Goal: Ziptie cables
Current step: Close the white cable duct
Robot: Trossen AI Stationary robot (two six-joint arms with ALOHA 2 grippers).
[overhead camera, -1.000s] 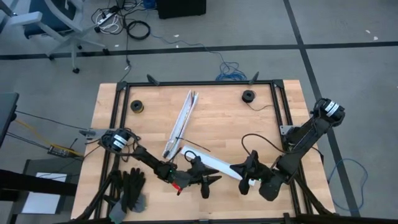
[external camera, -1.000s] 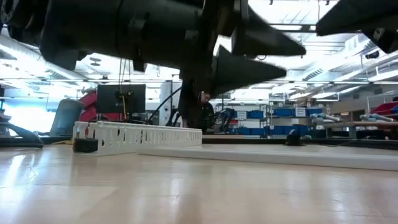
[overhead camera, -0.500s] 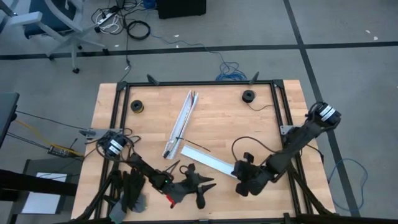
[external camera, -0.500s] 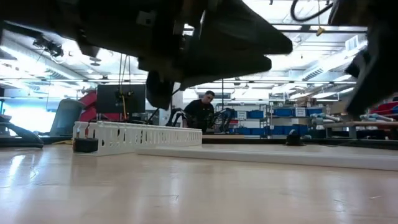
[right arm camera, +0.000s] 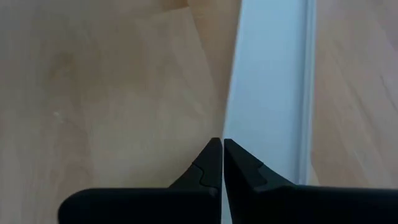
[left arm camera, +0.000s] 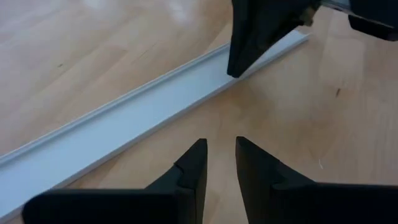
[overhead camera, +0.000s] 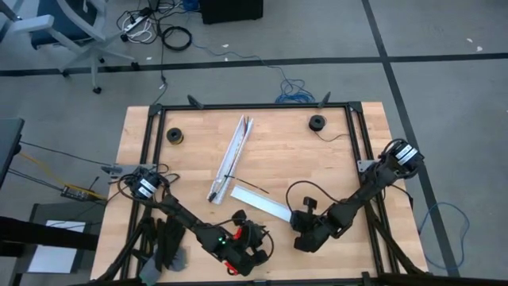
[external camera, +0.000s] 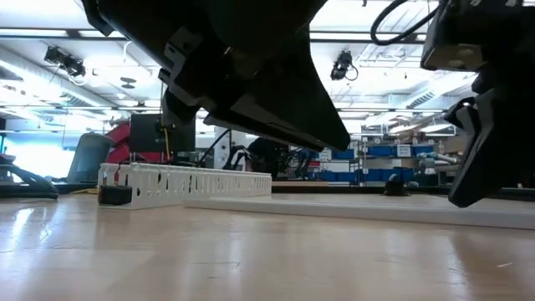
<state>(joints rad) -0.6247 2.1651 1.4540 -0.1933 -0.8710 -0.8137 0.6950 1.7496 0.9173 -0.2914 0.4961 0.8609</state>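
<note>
Cables show in the high view. A flat white strip (overhead camera: 262, 202) lies on the wooden table near its front edge. Behind it lies the long white slotted channel (overhead camera: 232, 155). My left gripper (left arm camera: 221, 146) hovers at the front edge (overhead camera: 260, 236), pointing toward the strip; it is open by a narrow gap with nothing in it. My right gripper (right arm camera: 222, 143) is shut and points down at the strip's long edge near its right end (overhead camera: 300, 226). The left wrist view shows it as a dark finger (left arm camera: 242, 59) over the strip (left arm camera: 124, 124). My right gripper's shut fingertips stand right at the white strip's long edge (right arm camera: 233, 124), coming from above at a slant. I cannot tell whether they touch the strip. The strip lies flat on the table.
Two small black spools (overhead camera: 175, 135) (overhead camera: 317, 121) sit near the table's far edge. A thin black tie (overhead camera: 250, 185) lies beside the channel's near end. A black glove (overhead camera: 167, 242) hangs at the near left corner. Bare wood lies at the middle right.
My left gripper has drawn back toward the near edge, turned, and brought its partly open fingers a little closer together. My right gripper has sunk toward the white strip and shifted a little toward the table's left, staying shut. The strip and channel lie where they were.
</note>
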